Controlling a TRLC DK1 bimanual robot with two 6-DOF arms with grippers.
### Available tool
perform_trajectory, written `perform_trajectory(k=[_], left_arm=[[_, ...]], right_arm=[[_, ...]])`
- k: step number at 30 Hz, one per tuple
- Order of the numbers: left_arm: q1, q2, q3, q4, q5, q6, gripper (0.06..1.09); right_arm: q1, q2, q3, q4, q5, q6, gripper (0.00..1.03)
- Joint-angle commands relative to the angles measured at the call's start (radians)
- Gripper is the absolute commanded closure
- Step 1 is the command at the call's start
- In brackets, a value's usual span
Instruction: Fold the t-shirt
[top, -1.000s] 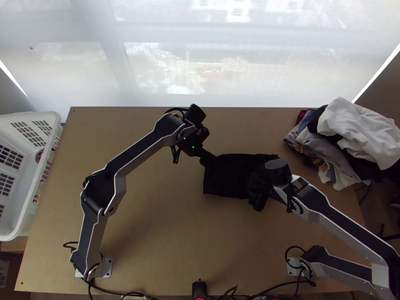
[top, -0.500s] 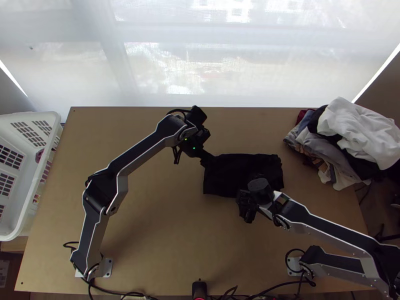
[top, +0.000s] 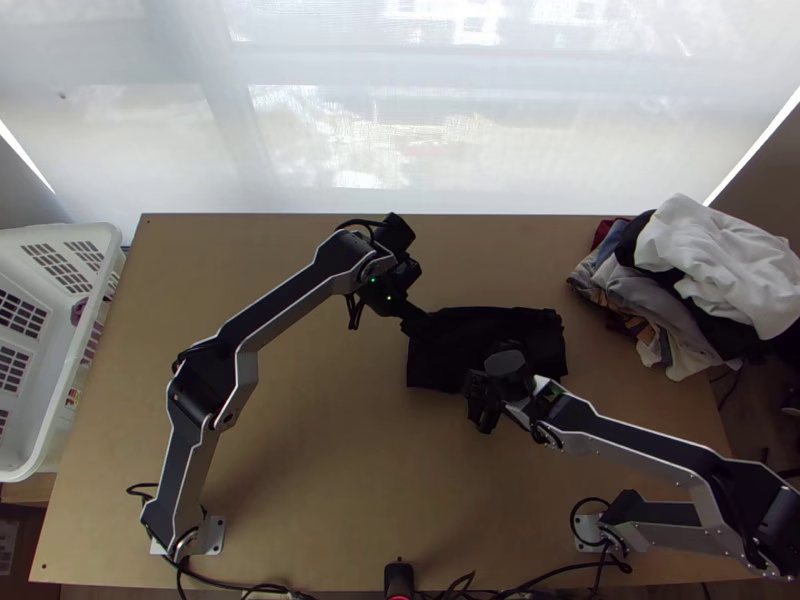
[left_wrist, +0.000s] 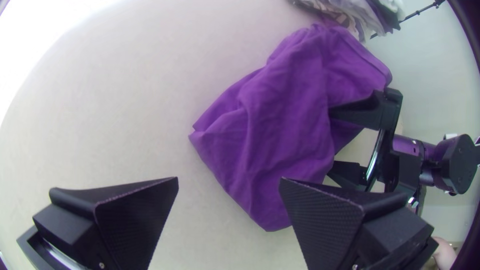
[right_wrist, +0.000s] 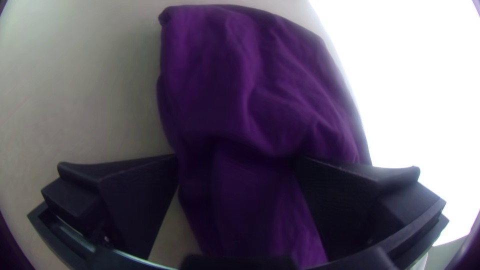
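- Beneath everything else, a broad light wooden table (top: 300, 440).
- Over it, from lower left and lower right in the top view, the left arm (top: 285, 305) and right arm (top: 640, 450), both bent inward to the cloth.
- Just beside the table's left edge, a white slotted basket (top: 52, 410).
- At the far right corner, a loose heap of clothes (top: 715, 260), bunched, with a white piece on top.
- Right of the table's middle, the t-shirt (top: 440, 350), folded into a compact, roughly oblong packet with a creased upper layer.
- At the packet's far left corner, the left gripper (top: 410, 322), open wide.
- Over the packet's near side, the right gripper (top: 478, 398), also open, with cloth between its spread fingers; probably just touching, though hard to judge in the dimness.
- At the near edge, a small black device (top: 398, 578).
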Motion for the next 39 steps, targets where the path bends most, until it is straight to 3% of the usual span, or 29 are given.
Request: perform_trajectory(k=[1, 5, 7, 8, 14, 22, 30, 39], left_arm=[[-0.001, -0.004, -0.001, -0.009, 0.0, 0.001, 0.11], [-0.001, -0.008, -0.001, -0.015, 0.0, 0.001, 0.11], [0.002, -0.011, -0.001, -0.023, -0.001, 0.003, 0.11], [0.004, -0.016, -0.001, -0.028, -0.003, 0.003, 0.11], [0.016, -0.04, -0.006, -0.049, -0.014, 0.004, 0.11], [0.032, -0.09, -0.029, -0.057, -0.029, 0.004, 0.11], [0.071, -0.202, -0.138, -0.055, -0.064, 0.012, 0.11], [0.151, -0.353, -0.293, -0.049, -0.07, 0.024, 0.11]], right_arm=[[-0.044, 0.142, 0.055, 0.054, 0.008, -0.006, 0.17], [-0.064, 0.228, 0.112, 0.054, 0.007, 0.002, 0.75], [-0.073, 0.256, 0.13, 0.052, 0.007, 0.003, 0.97], [-0.076, 0.257, 0.133, 0.048, 0.007, 0.005, 1.0], [-0.125, 0.128, 0.189, -0.083, 0.007, 0.03, 1.0], [-0.279, -0.073, 0.462, -0.302, 0.005, 0.046, 1.0], [-0.428, -0.142, 0.632, -0.396, 0.002, 0.086, 1.0], [-0.724, -0.227, 0.715, -0.448, -0.076, 0.154, 1.0]])
